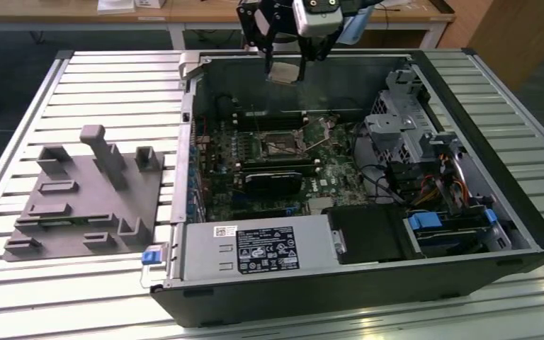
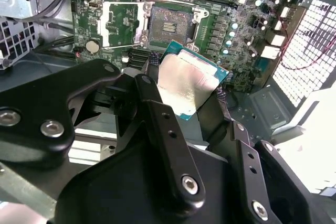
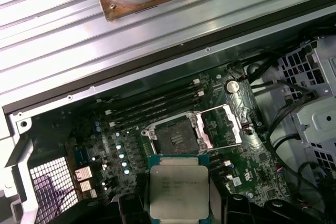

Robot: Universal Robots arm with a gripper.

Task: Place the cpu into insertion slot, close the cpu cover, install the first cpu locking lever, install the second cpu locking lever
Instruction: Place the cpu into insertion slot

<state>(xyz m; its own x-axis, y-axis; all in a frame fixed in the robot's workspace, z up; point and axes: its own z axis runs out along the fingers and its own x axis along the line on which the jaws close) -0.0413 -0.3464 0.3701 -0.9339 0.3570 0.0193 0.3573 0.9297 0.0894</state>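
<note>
Chip in transit: the gripper (image 1: 288, 64), its fingers clamped on two opposite edges of the cpu (image 3: 178, 190), holds the part in the air well above the insertion slot (image 3: 176, 139), off toward the side where the memory slots (image 3: 157, 100) run. The slot lies bare, its dark centre exposed, and the cpu cover (image 3: 223, 125) is swung open just beside it on the side of the drive cage (image 1: 409, 120). Doing this step well looks to be a matter of squaring the chip's edges to the slot's rim and levelling it, since in the second wrist view it appears canted, then setting it down straight with no sliding or pressing. Nothing lies over the slot itself, but the open cover and the memory slots flank it closely, and the graphics card (image 1: 274, 183) stands near on the side opposite the memory slots. A grey fixture block (image 1: 83, 198) sits well apart from the slot, outside the computer case (image 1: 499, 212).
</note>
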